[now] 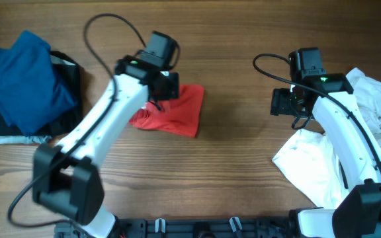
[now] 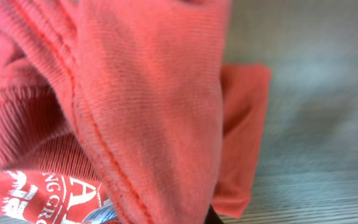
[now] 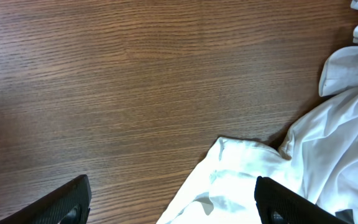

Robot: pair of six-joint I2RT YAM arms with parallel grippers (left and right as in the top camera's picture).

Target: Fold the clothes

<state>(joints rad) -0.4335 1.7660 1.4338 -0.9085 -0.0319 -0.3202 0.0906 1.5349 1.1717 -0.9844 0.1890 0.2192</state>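
Seemingly mid-fold, the left gripper (image 1: pixel 161 89) clenches the red T-shirt (image 1: pixel 179 111), next needing a flat lay-down; the right gripper (image 1: pixel 282 102), well right of it, gapes empty.

The left arm (image 1: pixel 101 116) and right arm (image 1: pixel 349 129) are white tubes with black joints. A thin black cable (image 1: pixel 87 33) loops from each wrist. The right claw (image 3: pixel 173 202) has black fingers (image 3: pixel 64 202).

Brown wood-grain table (image 1: pixel 243 165), soft even light
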